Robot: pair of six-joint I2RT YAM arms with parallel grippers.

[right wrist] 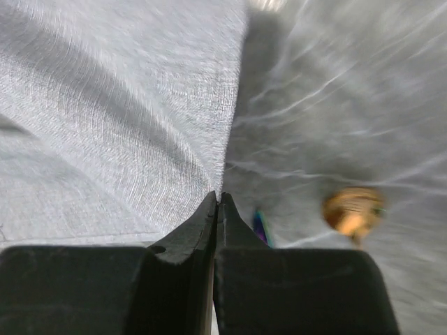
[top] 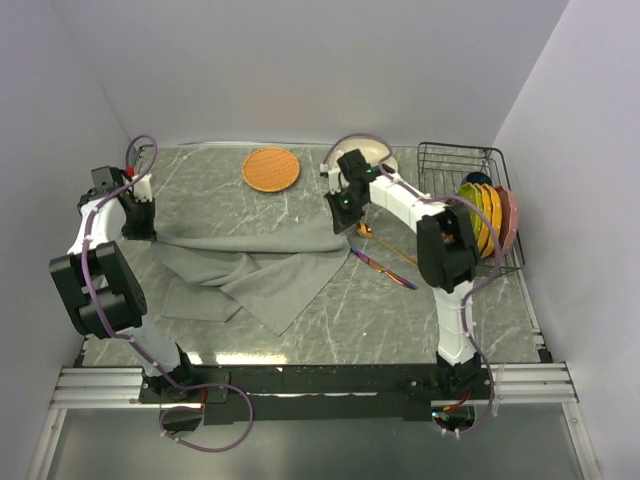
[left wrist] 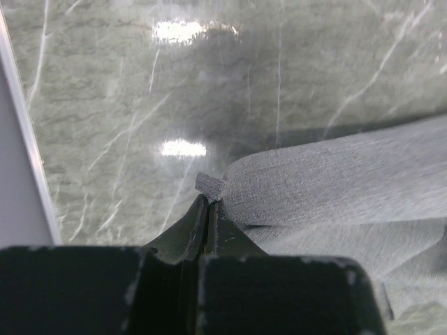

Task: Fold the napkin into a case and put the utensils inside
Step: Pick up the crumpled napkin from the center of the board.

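Observation:
The grey napkin [top: 250, 270] lies crumpled and partly spread across the middle of the table. My left gripper [top: 138, 228] is at its far left corner, and in the left wrist view the gripper [left wrist: 209, 199] is shut on a small tuft of the napkin [left wrist: 335, 181]. At the cloth's far right corner my right gripper [top: 345, 222] is shut, and its tips [right wrist: 221, 195] pinch the napkin [right wrist: 119, 118] at its edge. The gold spoon [top: 366, 230] [right wrist: 353, 209] and the purple knife [top: 385, 268] [right wrist: 260, 227] lie on the table just right of the cloth. No folded case shows.
A round orange mat [top: 271, 169] lies at the back centre, with a white dish [top: 380, 152] to its right. A black wire rack [top: 455, 165] holding coloured plates [top: 490, 215] stands at the right wall. Walls close in on the left, back and right.

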